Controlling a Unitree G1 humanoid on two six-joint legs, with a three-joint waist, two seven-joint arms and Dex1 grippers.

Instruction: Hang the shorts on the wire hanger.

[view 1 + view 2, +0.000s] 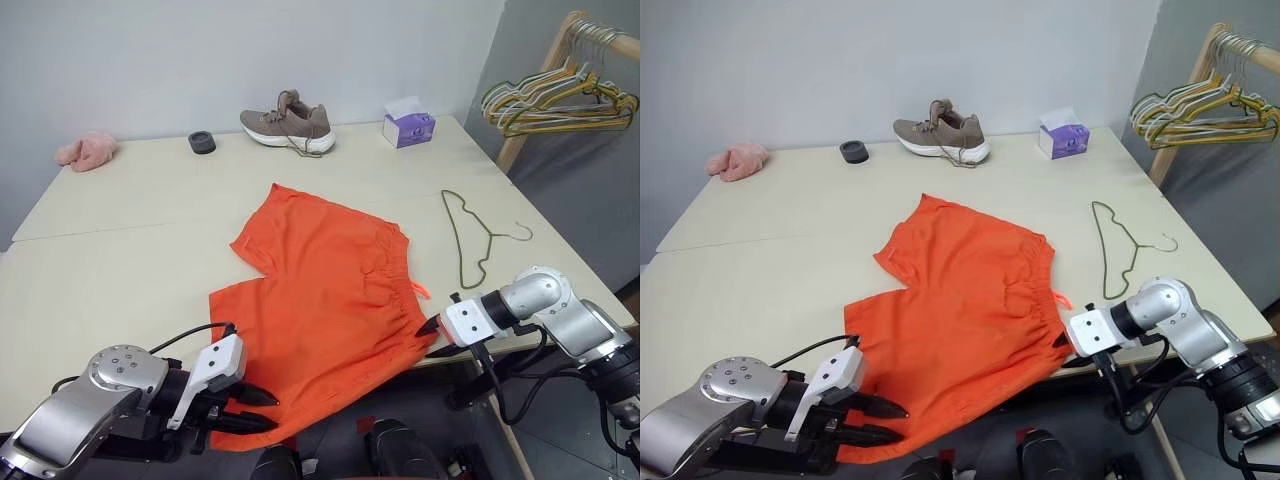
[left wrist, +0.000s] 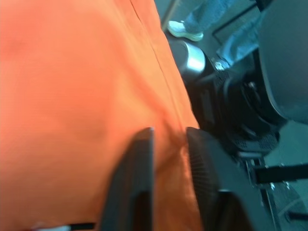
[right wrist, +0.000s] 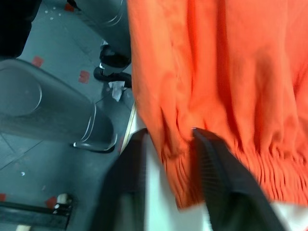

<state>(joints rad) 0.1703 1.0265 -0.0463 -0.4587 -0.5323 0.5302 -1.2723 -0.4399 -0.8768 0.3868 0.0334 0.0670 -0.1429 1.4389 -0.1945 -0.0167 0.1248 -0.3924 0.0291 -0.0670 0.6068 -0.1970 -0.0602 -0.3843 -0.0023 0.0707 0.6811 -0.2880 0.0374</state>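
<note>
the shorts [image 1: 330,300] are spread flat on the table [image 1: 120,260], their near edge hanging over the near rim; the wire hanger [image 1: 470,235] lies just to their right, apart from them. the left gripper [image 1: 255,410] is parted at the near left hem, the right gripper [image 1: 432,327] parted at the waistband corner, nothing gripped. a firm pinch should be taken at both edges; the cloth should be kept taut when lifted.

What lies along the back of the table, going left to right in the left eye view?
Pink cloth → small black round object → brown shoe → purple tissue box.
</note>
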